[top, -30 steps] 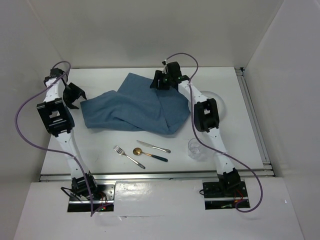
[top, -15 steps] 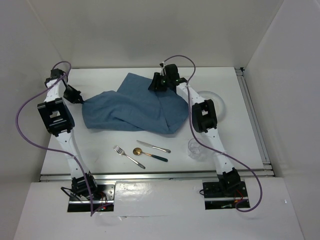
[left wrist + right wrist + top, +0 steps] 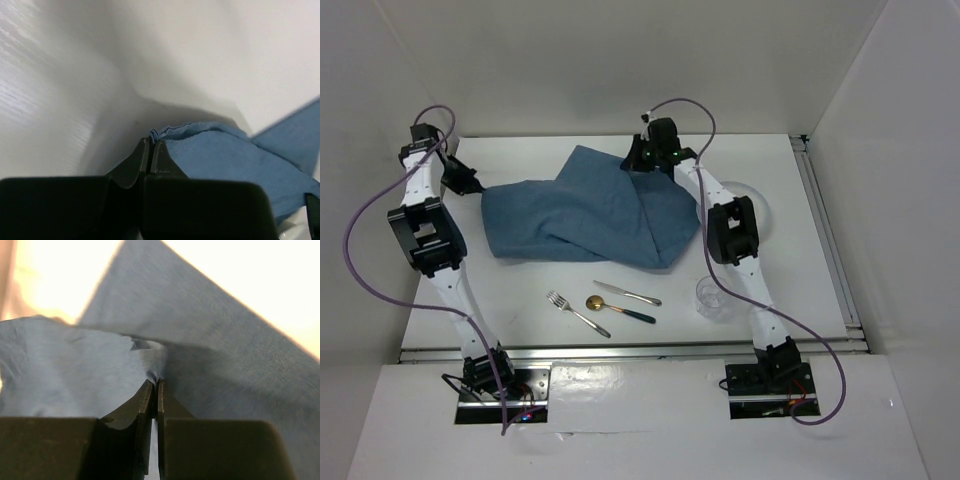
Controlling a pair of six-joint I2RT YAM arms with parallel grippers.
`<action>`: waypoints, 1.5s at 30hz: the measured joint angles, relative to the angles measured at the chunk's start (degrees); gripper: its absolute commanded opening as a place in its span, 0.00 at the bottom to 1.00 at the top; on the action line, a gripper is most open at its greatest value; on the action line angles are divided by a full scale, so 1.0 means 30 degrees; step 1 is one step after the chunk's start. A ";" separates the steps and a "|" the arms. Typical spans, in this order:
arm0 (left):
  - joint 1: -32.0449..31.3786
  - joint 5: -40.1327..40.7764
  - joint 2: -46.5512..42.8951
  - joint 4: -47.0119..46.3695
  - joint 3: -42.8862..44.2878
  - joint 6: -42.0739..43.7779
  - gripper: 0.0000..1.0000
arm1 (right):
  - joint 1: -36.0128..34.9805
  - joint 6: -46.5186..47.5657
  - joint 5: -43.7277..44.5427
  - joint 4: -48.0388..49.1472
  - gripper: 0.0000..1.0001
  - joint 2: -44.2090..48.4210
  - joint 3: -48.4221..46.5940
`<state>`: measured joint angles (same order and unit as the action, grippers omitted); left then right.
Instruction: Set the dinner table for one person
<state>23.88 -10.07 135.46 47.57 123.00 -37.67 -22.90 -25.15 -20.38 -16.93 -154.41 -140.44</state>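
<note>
Plain white walls close in three sides of the dinner table, a broad white top filling the enclosure floor, with a metal rail along its near edge. A blue placemat lies rumpled and folded across the far middle. The left gripper is clamped on its left corner, and the right gripper pinches a fold at its far edge. A pale plate sits right of the cloth, partly behind the right arm. Nearer the rail are a glass, a knife, a fork and a spoon.
</note>
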 measured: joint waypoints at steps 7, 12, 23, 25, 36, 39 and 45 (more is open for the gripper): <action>0.0000 -0.1668 -0.4685 -0.0168 0.0000 0.0073 0.00 | 0.0350 0.0474 0.0517 -0.0087 0.00 0.4874 0.1049; 0.0160 -0.3228 -0.8633 -0.1508 -0.0860 0.0058 0.00 | 0.0634 0.1100 0.0831 -0.0029 0.00 0.9406 0.2492; 0.1377 -0.6572 -1.2109 -0.1559 -0.0845 0.0007 0.00 | 0.0678 0.1851 0.1239 -0.0153 0.00 1.7231 0.9245; 0.1515 -0.7016 -1.2706 -0.1457 -0.0845 -0.0015 0.00 | 0.0656 0.1880 0.1231 -0.0233 0.00 1.8236 1.0244; 0.2528 -0.9901 -1.6844 -0.3606 -0.1872 -0.2025 0.00 | 0.0080 0.2040 0.1523 -0.0670 0.00 2.1901 0.9981; 0.2958 -1.0644 -1.8418 -0.5406 -0.2783 -0.3504 0.00 | -0.0408 0.2040 0.1501 -0.0670 0.00 2.2797 0.9136; 0.4029 -1.1606 -2.0968 -0.7898 -0.2091 -0.6222 0.00 | -0.1042 0.2047 0.1275 -0.0918 0.00 2.5318 0.8014</action>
<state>35.97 -44.88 72.55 23.88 116.73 -56.34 -26.02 -19.00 -16.56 -19.68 -78.46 -116.40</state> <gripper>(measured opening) 0.043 0.098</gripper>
